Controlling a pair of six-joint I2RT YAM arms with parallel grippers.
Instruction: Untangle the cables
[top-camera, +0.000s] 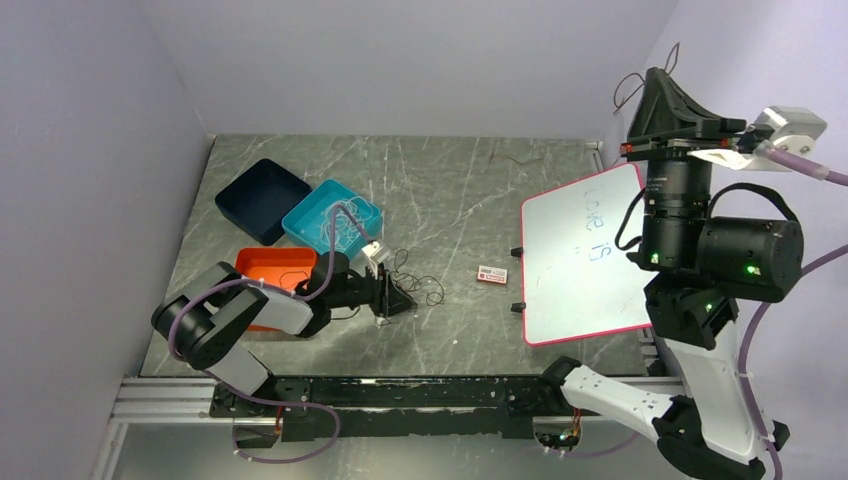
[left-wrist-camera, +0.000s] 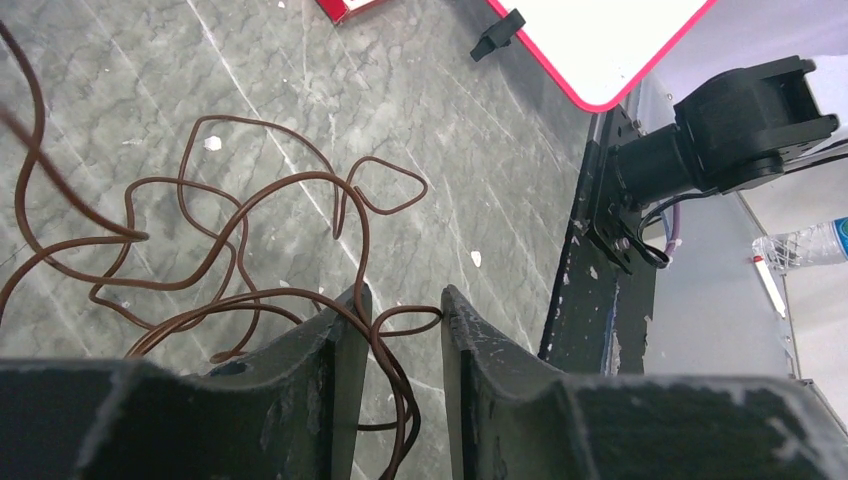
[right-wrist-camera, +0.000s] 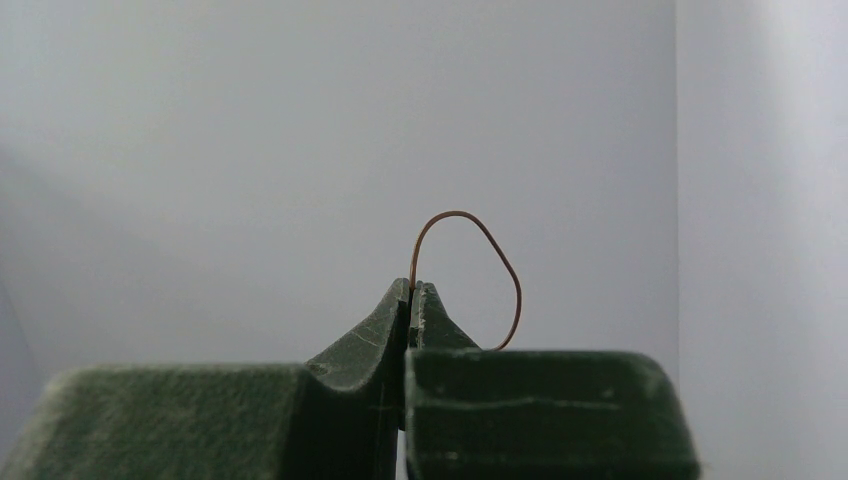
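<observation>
Whiteboard (top-camera: 585, 250) at 3 o'clock reads "Love is". Left arm (top-camera: 270, 310) low, jaws apart astride brown cables (left-wrist-camera: 398, 395); right arm (top-camera: 690, 200) raised, jaws pinching a cable loop (right-wrist-camera: 455, 213).

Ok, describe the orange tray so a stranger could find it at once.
On the left half of the grey table, three trays sit clustered. The orange tray is the one closest to the robot, in front of the teal tray and navy tray; its colour alone sets it apart.
</observation>
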